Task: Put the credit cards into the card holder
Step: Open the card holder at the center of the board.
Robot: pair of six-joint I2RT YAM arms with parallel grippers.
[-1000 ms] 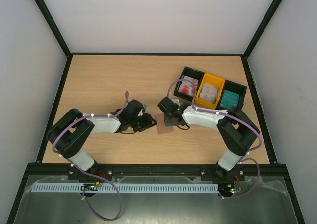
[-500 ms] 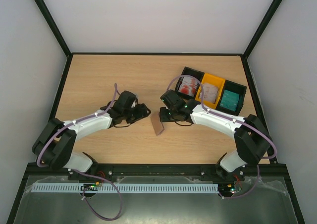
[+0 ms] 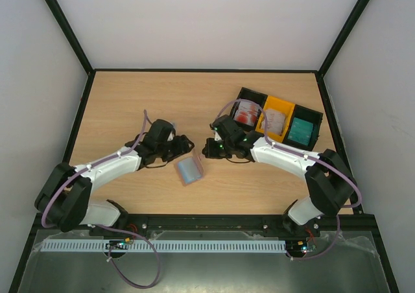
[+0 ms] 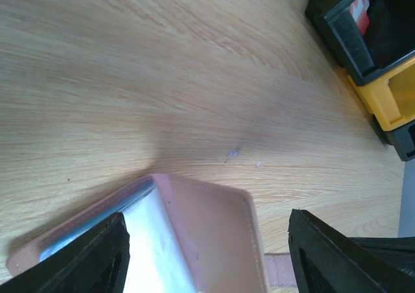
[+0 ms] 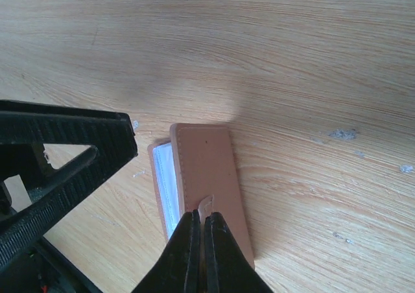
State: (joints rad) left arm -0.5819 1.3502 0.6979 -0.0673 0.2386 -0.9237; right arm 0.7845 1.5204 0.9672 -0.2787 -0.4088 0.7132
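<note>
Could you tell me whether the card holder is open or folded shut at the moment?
Open, at least partly: from above, the card holder shows its blue-grey inner face, with only a brown edge alongside.

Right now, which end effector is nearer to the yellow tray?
Right. The right end effector hangs left of the yellow tray; the left end effector is farther left, past it.

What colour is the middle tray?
The middle tray is yellow, clearest in the top external view.

Plain white walls (image 3: 207, 21) are closing in a light wooden bench (image 3: 130, 98), black framing (image 3: 65, 26) running along the corners.
</note>
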